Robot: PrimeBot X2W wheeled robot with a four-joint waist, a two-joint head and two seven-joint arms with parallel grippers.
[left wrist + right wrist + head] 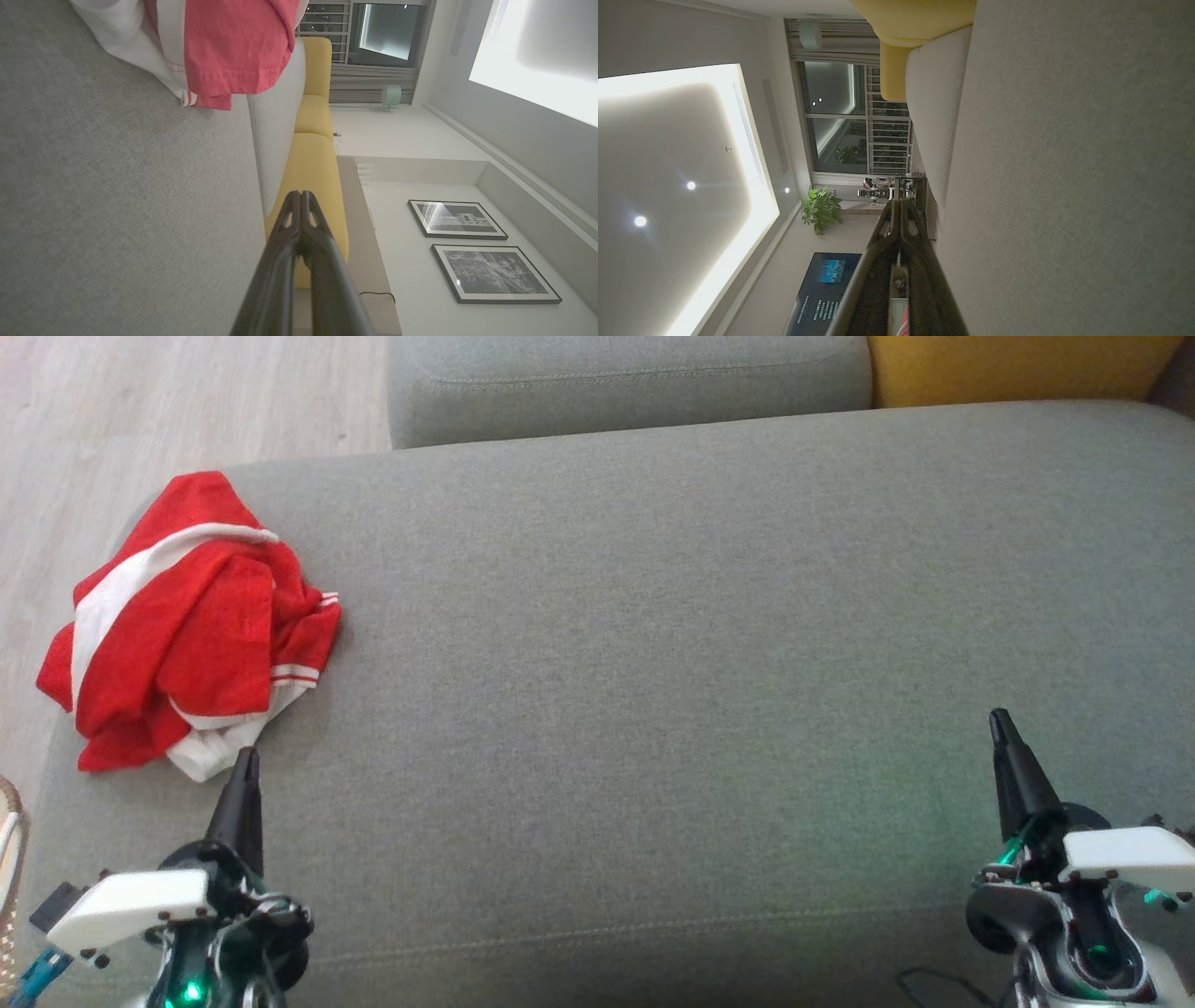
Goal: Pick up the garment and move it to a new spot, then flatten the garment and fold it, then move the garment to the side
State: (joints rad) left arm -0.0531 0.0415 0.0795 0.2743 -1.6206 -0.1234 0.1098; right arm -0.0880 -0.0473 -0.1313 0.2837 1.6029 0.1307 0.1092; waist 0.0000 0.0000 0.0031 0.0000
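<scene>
Garment [187, 625], red with white stripes and a white hem, lies crumpled at the upper left of the head view, on the left end of a wide grey sofa seat [653, 663], with part of it draped over the edge towards the pale wooden floor [140, 411]. The left claw [245, 761] points up from the lower left of the frame, clenched with its two dark fingers pressed together on nothing, its tip near the white hem but apart from it. In the left wrist view the same cloth [233, 46] hangs at the top edge, well ahead of the closed fingertips [301, 196]. The right claw [1001, 721], at the lower right, is likewise clenched and empty above bare grey fabric. A yellow cushion [1018, 369] sits at the upper right.
</scene>
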